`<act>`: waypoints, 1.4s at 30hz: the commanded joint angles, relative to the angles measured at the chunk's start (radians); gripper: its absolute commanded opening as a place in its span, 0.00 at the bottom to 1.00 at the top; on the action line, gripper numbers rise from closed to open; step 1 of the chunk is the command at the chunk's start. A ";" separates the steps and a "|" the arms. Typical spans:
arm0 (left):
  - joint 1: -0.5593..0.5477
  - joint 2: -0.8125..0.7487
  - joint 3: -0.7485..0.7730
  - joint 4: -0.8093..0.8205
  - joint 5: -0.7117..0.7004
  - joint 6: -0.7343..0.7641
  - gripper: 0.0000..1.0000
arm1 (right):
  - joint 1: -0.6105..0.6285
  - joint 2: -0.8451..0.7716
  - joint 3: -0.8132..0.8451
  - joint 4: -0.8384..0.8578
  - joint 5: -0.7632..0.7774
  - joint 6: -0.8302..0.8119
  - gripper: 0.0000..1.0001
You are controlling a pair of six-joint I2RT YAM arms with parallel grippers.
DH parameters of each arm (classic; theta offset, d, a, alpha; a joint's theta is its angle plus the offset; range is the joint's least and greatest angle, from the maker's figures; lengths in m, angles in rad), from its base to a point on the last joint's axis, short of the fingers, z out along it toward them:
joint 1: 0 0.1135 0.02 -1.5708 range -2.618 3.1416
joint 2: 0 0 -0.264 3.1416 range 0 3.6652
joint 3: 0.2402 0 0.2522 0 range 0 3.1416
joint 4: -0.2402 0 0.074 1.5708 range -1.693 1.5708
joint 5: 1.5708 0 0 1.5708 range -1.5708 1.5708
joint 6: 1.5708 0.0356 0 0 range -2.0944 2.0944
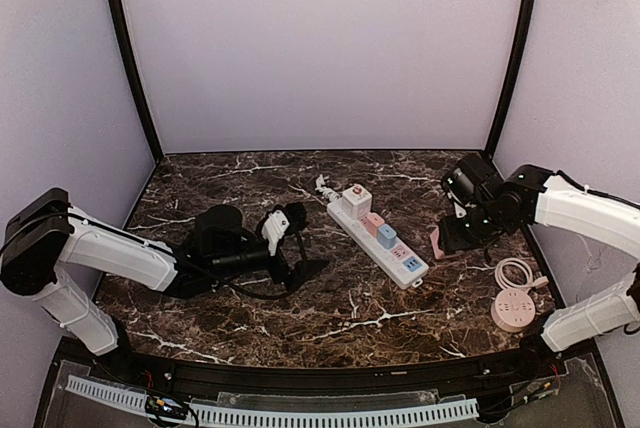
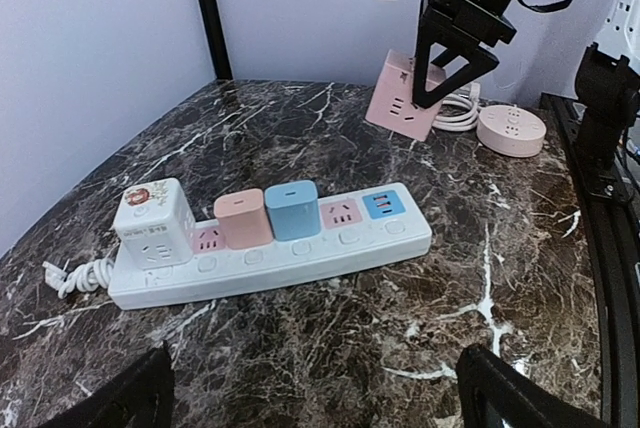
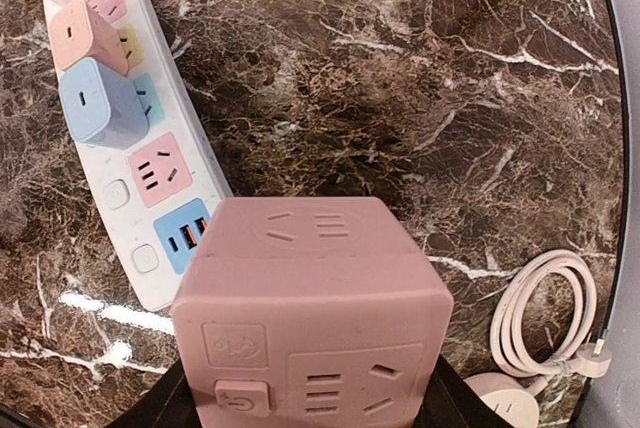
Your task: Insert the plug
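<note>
A white power strip lies at the table's middle. It carries a white cube adapter, a pink plug and a blue plug. A free pink socket and a blue USB panel sit at its near end. My right gripper is shut on a pink cube plug, tilted and low over the table right of the strip; the cube also shows in the left wrist view. My left gripper is open and empty, left of the strip, facing it.
A round pink socket with a coiled pink cord lies at the right, near my right arm. The strip's white cord is bundled at its far end. Black frame posts stand at the back corners.
</note>
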 commanded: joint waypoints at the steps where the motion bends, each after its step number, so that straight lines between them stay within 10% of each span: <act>1: -0.041 0.023 0.050 -0.038 0.101 0.013 0.99 | -0.006 -0.053 -0.073 0.124 -0.046 0.073 0.00; 14: -0.091 0.037 0.063 -0.048 0.047 0.050 0.98 | -0.008 0.070 -0.217 0.648 0.141 0.168 0.00; 29: -0.091 0.023 0.042 -0.033 0.021 0.071 0.98 | -0.044 0.389 -0.120 0.697 0.309 0.171 0.01; 42: -0.091 0.005 0.027 -0.025 0.000 0.081 0.98 | -0.045 0.291 -0.145 0.571 0.185 0.176 0.90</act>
